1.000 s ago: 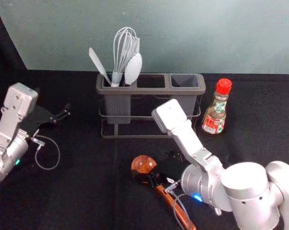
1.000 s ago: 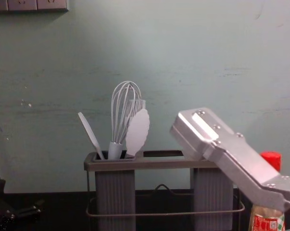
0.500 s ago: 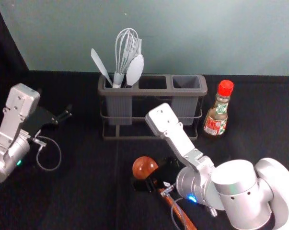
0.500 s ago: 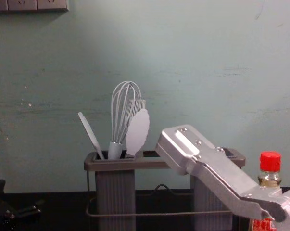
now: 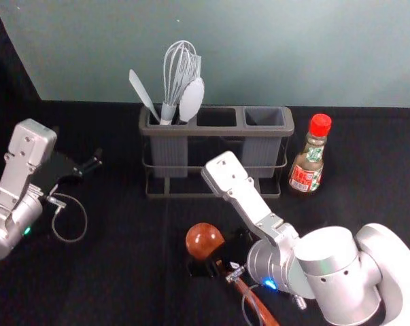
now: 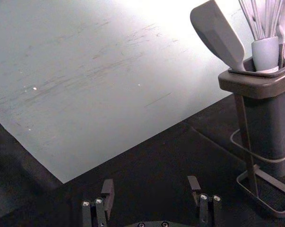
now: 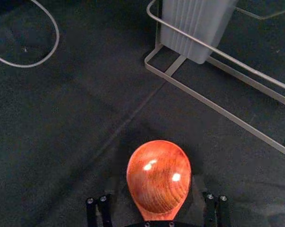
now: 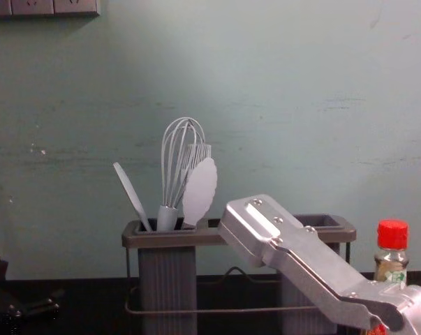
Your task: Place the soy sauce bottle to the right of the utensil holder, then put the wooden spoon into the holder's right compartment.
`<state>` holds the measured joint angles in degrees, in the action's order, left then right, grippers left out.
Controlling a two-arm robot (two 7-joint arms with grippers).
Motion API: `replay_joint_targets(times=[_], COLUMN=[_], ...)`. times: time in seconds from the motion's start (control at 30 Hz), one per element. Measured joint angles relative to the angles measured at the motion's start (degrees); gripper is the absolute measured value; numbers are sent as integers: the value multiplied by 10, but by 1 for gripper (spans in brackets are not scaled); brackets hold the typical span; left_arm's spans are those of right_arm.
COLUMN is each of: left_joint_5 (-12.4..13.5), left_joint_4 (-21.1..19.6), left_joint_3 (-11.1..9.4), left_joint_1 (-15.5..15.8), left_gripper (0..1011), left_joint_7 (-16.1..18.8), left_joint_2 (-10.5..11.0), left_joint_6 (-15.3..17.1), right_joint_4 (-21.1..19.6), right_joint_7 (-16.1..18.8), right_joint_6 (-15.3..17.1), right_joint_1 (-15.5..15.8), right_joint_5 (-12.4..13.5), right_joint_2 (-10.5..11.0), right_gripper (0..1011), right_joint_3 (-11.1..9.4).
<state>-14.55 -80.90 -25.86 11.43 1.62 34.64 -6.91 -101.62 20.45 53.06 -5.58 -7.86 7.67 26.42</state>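
Wooden spoon [image 5: 204, 242] lies on black cloth [image 5: 116, 272] before the utensil holder [image 5: 218, 129], between the right gripper's [image 7: 155, 196] 2 spread fingers. The soy sauce bottle [image 5: 305, 166] stands upright just right of the holder, its step apparently complete. Closing on the rounded bowl could make the spoon slip or twist, leaving it to catch the right compartment's [image 5: 264, 117] rim. The left gripper [image 6: 151, 182], open, is parked at left.

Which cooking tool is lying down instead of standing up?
The wooden spoon, lying on the black cloth by the open right gripper. The white tools stand in the utensil holder.
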Motion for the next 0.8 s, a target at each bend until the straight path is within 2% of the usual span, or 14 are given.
replay_joint_targets(times=[0.8], left_joint_5=[0], left_joint_4=[0], left_joint_3=[0], left_joint_1=[0], left_gripper=[1011], left_joint_7=[0], left_joint_2=[0], left_joint_6=[0], right_joint_4=[11], right_joint_7=[17], right_joint_6=[4], right_joint_1=[-3], right_joint_5=[-28], right_joint_2=[-19], right_gripper=[1002], right_joint_3=[-9])
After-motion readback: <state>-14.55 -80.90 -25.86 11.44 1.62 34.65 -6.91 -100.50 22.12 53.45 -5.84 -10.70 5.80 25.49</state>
